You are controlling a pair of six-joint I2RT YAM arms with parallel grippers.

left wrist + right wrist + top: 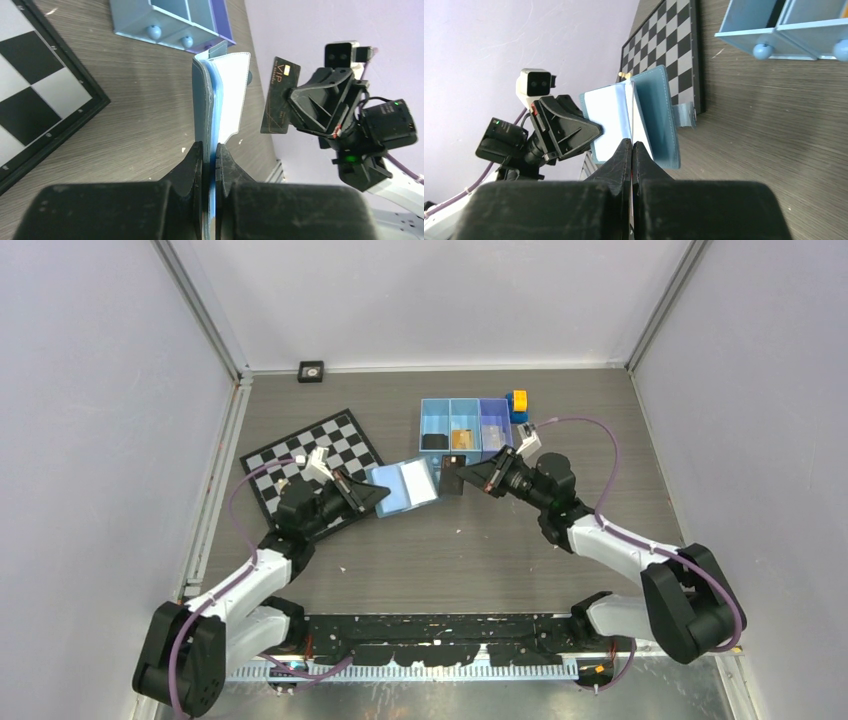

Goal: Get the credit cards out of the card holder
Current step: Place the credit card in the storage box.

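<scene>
Two pincers meet over the middle of the table [450, 550]. The left pincer [368, 496] is pinched shut on one edge of the card holder [405, 485]. The card holder is spread open like a book, with its pale blue inside showing. The right pincer [470, 478] is squeezed tight on a dark brown credit card [452, 478] with gold letters that say VIP. That card is all the way out of the card holder and sits just beside its right edge. In the left wrist view a small gap shows between the two. Behind them stands a blue tray [422, 425] with three boxes in a row. A tan card [461, 438] lies in the middle box, and a dark thing [433, 441] lies in the left box. A chess board [330, 435] lies on the left side of the table, partly under the left arm. Yellow and blue blocks [519, 403] sit at the right end of the tray.
</scene>
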